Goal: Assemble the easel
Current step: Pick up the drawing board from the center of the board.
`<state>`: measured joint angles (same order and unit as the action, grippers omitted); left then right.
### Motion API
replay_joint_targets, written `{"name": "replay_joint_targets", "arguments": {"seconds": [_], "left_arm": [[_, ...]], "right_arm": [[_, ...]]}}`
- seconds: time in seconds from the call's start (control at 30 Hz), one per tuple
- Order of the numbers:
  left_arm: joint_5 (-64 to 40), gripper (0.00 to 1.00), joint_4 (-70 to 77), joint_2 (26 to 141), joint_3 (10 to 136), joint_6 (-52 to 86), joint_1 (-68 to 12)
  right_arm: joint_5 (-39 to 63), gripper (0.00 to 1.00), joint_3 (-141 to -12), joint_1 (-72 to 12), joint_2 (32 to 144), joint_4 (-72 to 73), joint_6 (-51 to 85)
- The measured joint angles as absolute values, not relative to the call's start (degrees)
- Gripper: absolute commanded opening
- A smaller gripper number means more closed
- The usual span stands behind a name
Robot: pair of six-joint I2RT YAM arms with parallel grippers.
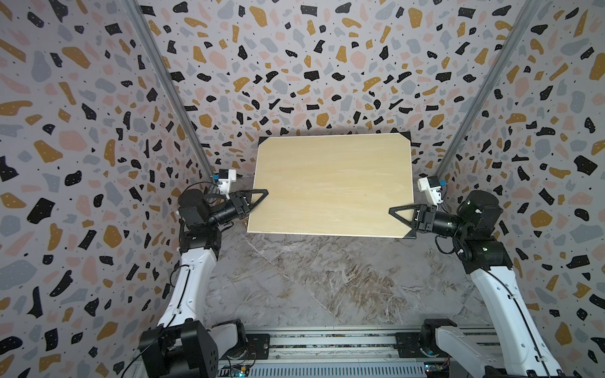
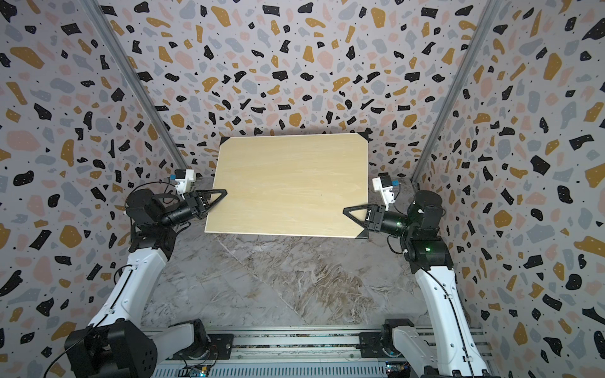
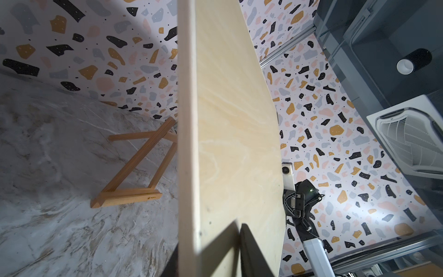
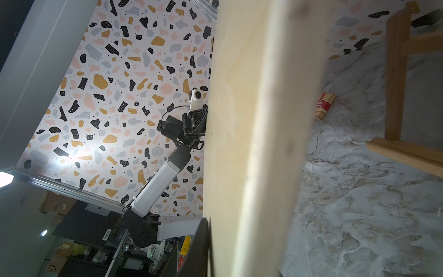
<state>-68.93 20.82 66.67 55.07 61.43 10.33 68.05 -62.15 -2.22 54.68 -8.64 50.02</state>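
**A:** What is the worry here?

**B:** The board [image 1: 330, 183]. It hangs in the air above the table [image 1: 327, 281], gripped only at its two short edges. The left end effector [image 1: 262, 194] pinches the left edge, a finger on each face. The right end effector [image 1: 394, 211] straddles the right edge. Only its upper finger shows, so I cannot tell whether it presses or merely rests there.

**A:** And if that side is loose?

**B:** Then, I judge, the board sags on that side and twists out of the left pinch. A wide panel held by its thin edges has plenty of leverage.

**A:** Where is the easel?

**B:** The easel [image 3: 127, 196] lies flat on the table right under the board, not standing. It shows only in the wrist views. A dropped board would land on it.

**A:** Anything else about?

**B:** A small red box [image 4: 323, 105] lies on the table near the easel. The patterned walls [image 1: 294, 81] stand close behind the board's far edge, so there is little room to carry it back. Both top views show only the board, which hides the easel fully. Any reach for the easel is blind from above until the board goes elsewhere.
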Motion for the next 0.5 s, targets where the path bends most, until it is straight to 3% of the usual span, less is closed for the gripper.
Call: {"name": "replay_joint_targets", "arguments": {"seconds": [0.2,0.5], "left_arm": [[-69.43,0.0,20.78,66.67,58.02,62.87,10.26],[-70.48,0.0,13.41,66.32,58.17,61.08,10.9]], "right_arm": [[67.35,0.33,-62.15,-0.95,53.8,-6.7,49.08],[67.4,0.34,-62.28,-0.84,52.86,-6.46,50.24]]}}
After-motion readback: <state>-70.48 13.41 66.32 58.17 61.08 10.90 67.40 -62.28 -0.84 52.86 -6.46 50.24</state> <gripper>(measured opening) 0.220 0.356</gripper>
